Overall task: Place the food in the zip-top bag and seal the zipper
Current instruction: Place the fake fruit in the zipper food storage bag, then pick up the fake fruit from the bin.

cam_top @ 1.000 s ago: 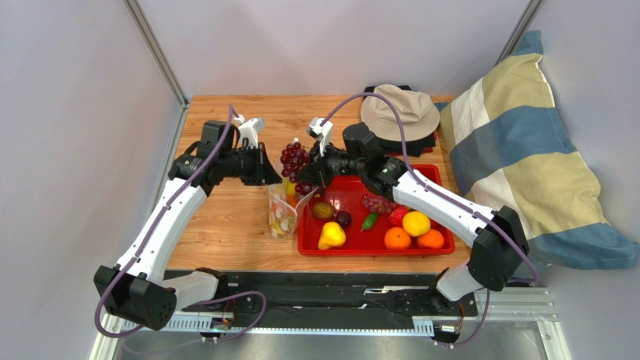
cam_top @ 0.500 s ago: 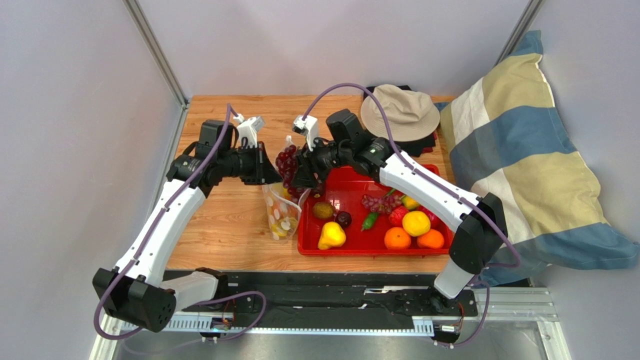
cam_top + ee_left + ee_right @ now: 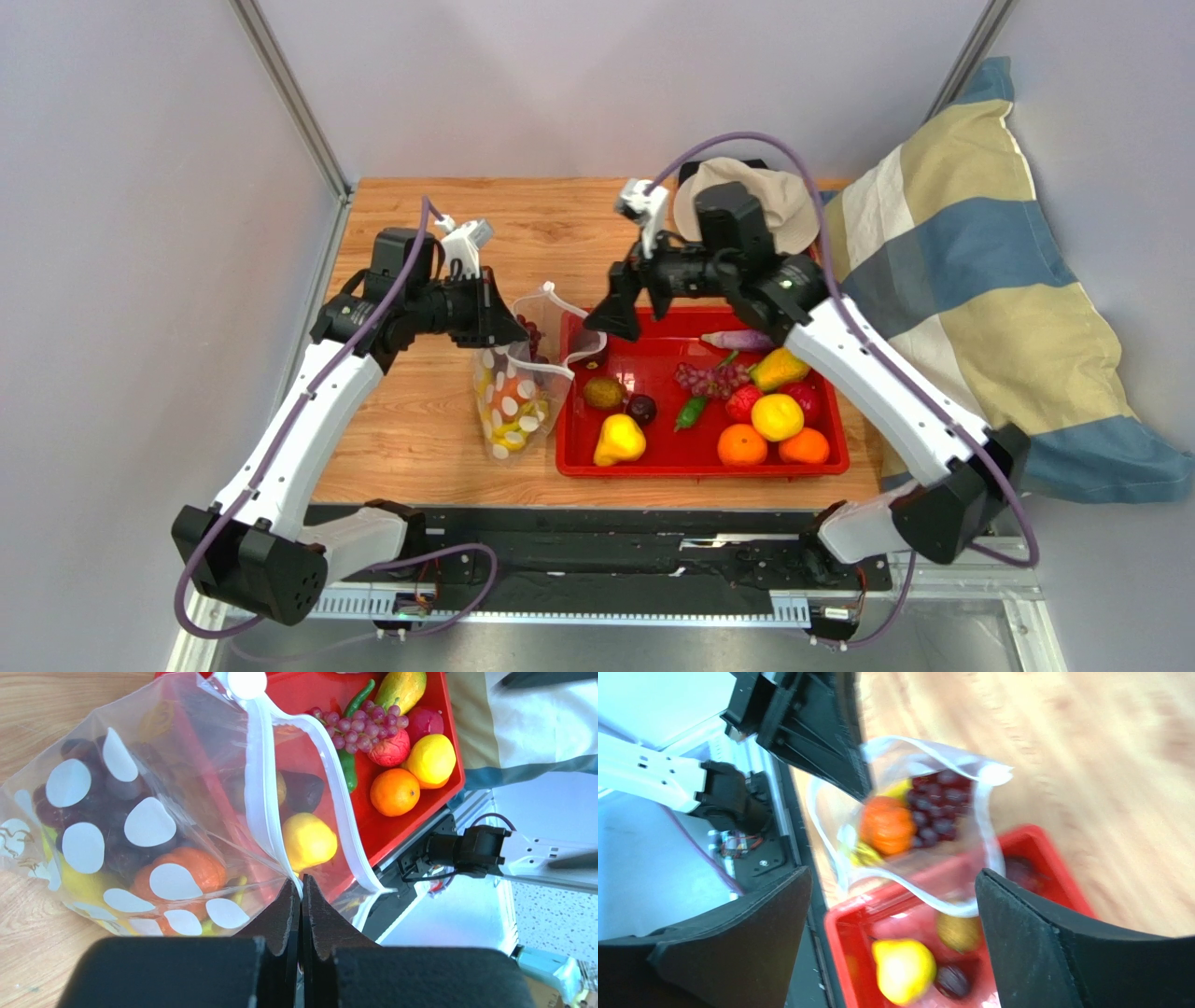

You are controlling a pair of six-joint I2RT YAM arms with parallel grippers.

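The zip-top bag [image 3: 514,399], clear with white dots, hangs open left of the red tray [image 3: 582,465]. My left gripper [image 3: 514,331] is shut on its rim [image 3: 302,882], at the white zipper strip [image 3: 261,798]. Inside the bag are dark grapes [image 3: 105,815], an orange [image 3: 189,871] and something yellow. My right gripper [image 3: 609,319] is open and empty above the tray's far left corner, just right of the bag mouth [image 3: 913,819]. Its jaws [image 3: 892,882] stand wide apart. More food lies in the tray: a pear [image 3: 619,438], a plum [image 3: 641,409], grapes [image 3: 699,378] and oranges [image 3: 742,445].
A beige hat [image 3: 751,196] on dark cloth sits at the table's back right, behind the right arm. A striped pillow [image 3: 982,280] leans along the right side. Bare wooden table [image 3: 407,434] lies left of the bag.
The right gripper carried a dark grape bunch over the bag, opened, and drew back to the right. The grapes now lie in the bag, which hangs fuller and wider.
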